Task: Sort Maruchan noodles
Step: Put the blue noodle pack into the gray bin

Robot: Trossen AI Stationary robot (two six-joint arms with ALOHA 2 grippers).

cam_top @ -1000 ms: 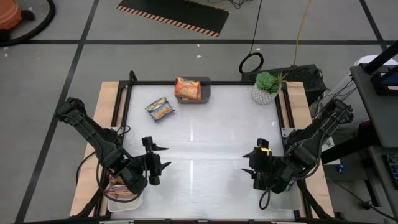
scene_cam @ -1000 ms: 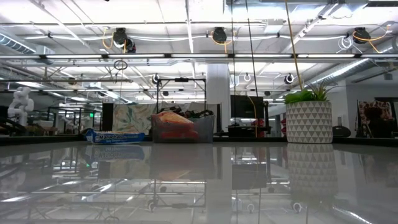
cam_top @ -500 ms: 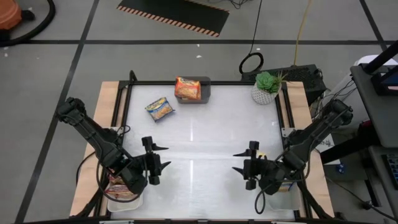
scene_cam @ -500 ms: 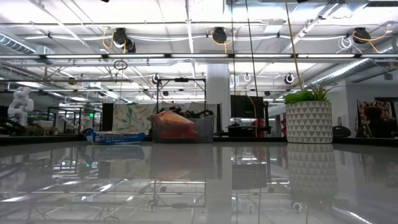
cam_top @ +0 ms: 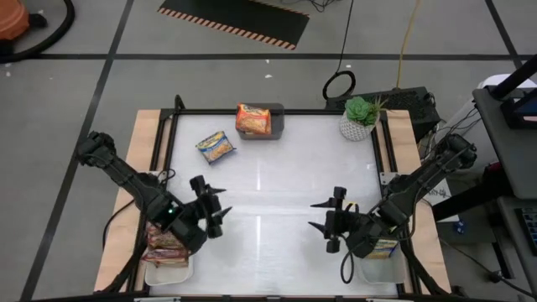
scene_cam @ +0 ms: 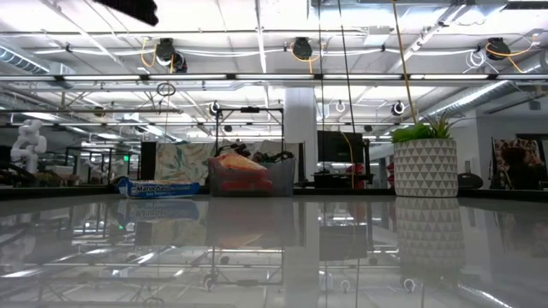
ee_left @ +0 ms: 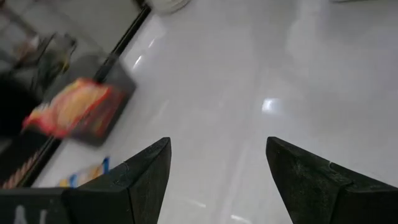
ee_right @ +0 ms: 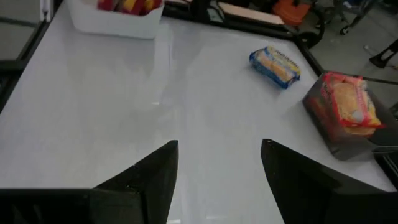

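A blue-and-yellow noodle packet [cam_top: 216,147] lies flat on the white table, also visible in the right wrist view [ee_right: 275,65] and the low view [scene_cam: 158,187]. An orange packet [cam_top: 252,118] sits on top of the grey bin [cam_top: 278,122] at the far edge. Red packets [cam_top: 164,244] lie in the white tray [cam_top: 168,270] at the near left corner. Another packet [cam_top: 386,247] lies in the tray at the near right. My left gripper [cam_top: 211,210] hovers open beside the left tray. My right gripper [cam_top: 325,223] hovers open left of the right tray. Neither holds anything.
A potted plant [cam_top: 359,117] in a white patterned pot stands at the far right corner. A black frame [cam_top: 172,134] borders the table. Bare white tabletop [cam_top: 268,176] lies between the grippers and the far packets.
My right gripper has moved a little toward the table's left, still beside the right tray. My left gripper has shifted a little toward the far edge and turned, uncovering the red packets in the left tray. The packets on the table have not moved.
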